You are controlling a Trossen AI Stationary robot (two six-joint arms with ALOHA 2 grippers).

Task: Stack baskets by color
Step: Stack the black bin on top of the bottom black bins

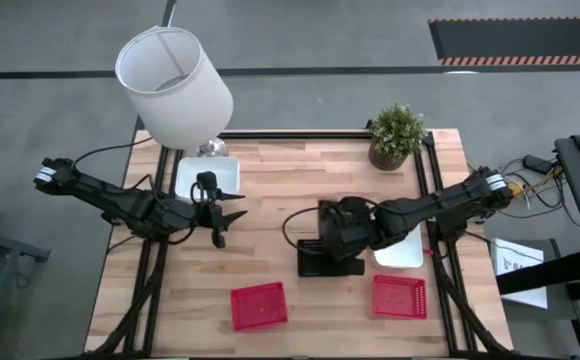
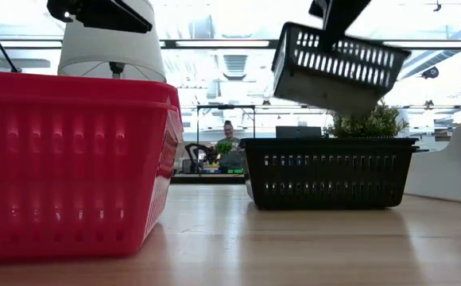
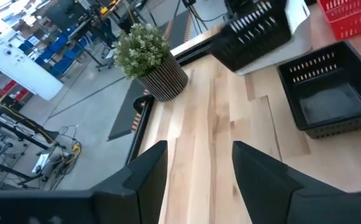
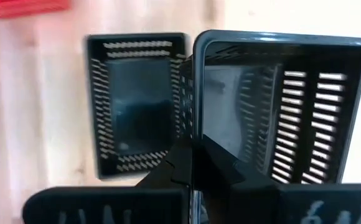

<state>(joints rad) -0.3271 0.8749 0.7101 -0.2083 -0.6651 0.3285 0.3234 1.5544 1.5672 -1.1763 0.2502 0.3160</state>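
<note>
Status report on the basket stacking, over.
Right gripper shut on black basket, held tilted above second black basket. Left gripper open, empty, waiting near white basket. Nothing blocking.

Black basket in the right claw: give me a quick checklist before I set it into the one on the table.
1. Grip: right claw is shut on the wall of the held black basket. Ok.
2. Height: in the low view the held basket hangs above the black basket on the table, not touching. Ok.
3. Attitude: the held basket is tilted, not level. Not ok.
4. Alignment: in the right wrist view the table basket lies beside the held one, not under it. Not ok.
5. Target: the table basket's inside looks empty. Ok.
6. Left claw: open, empty, apart near the white basket. Ok.
</note>
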